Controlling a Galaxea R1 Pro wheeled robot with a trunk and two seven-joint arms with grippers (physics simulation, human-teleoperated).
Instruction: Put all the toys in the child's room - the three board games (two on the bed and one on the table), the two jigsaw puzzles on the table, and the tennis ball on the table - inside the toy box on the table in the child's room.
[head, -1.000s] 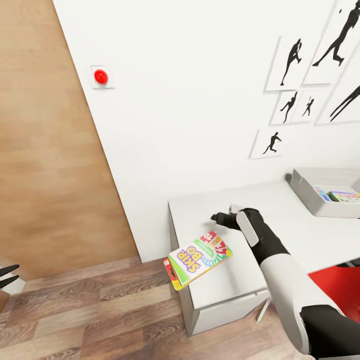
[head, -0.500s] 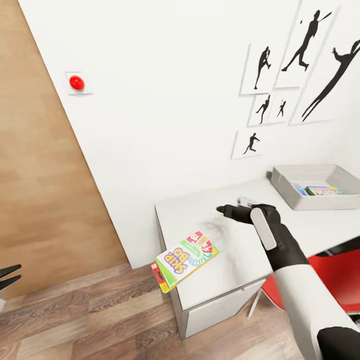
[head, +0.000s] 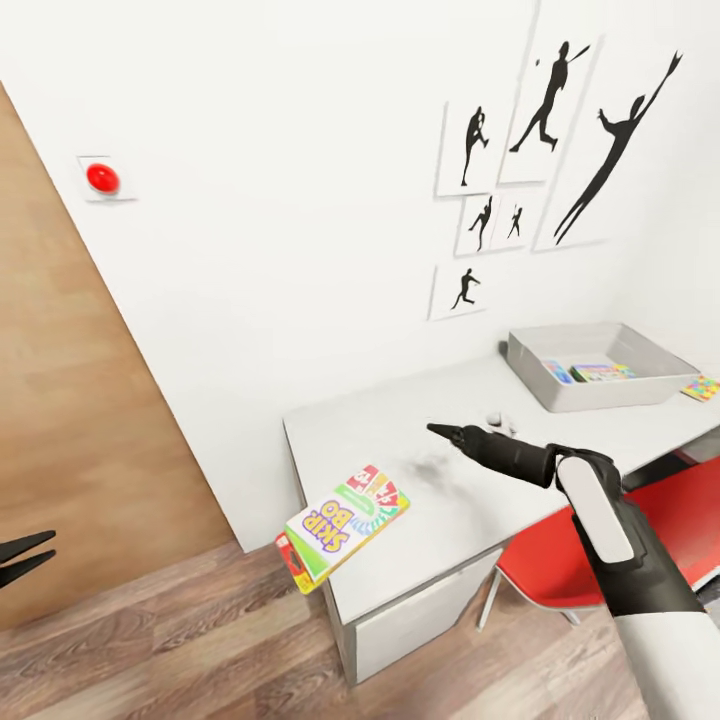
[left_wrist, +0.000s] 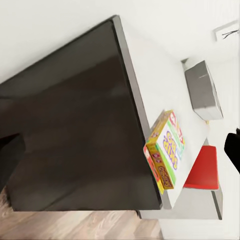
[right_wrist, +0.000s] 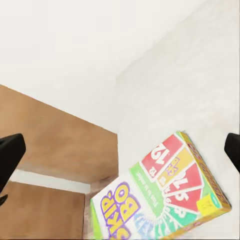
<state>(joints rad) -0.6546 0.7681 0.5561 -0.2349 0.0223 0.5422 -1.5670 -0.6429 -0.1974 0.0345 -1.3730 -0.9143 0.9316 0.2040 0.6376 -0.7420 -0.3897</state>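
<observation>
Step in hand: I judge I am going for the Skip-Bo board game (head: 346, 516) with my right tool (head: 446, 432); nothing is picked up yet.
Board game: lower centre of the head view, lying flat at the near left corner of the white table (head: 440, 400), one end jutting past the table's edge over the wood floor (head: 150, 640).
Right tool: centre right of the head view, above the table, up and to the right of the game and apart from it. In the right wrist view its dark fingertips (right_wrist: 10, 155) sit at the two side edges of the frame with the game between them, so it is spread wide and empty.
Left tool (head: 22, 556): at the lower left edge of the head view, over the floor, spread wide open, holding nothing.
Toy box (head: 530, 368): grey tray at the right of the head view, far end of the table, some coloured boxes already inside.
Next move: lower the right tool onto the game, fingers straddling its short width, close, then carry it along the table to the toy box.
Care: the overhanging end could tip the game off the table if I nudge it.
</observation>
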